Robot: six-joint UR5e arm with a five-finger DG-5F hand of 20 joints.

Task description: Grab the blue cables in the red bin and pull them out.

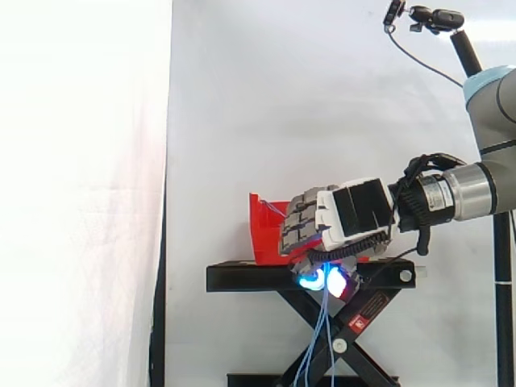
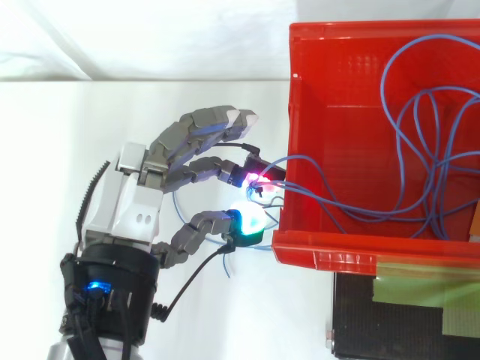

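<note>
The hand (image 2: pixel 133 204) has its fingers (image 2: pixel 196 229) curled, pinching the blue cables (image 2: pixel 383 82). The cables run from the fingers into the red bin (image 2: pixel 322 259) just beside them. Some hang down below the fingers.

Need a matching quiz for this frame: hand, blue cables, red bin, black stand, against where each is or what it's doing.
1 hand
2 blue cables
3 red bin
4 black stand

A carries the bin
B pinches strands just outside the rim
C run from inside the bin over its rim
D sits on the stand

Pairs: 1-B, 2-C, 3-D, 4-A
</note>
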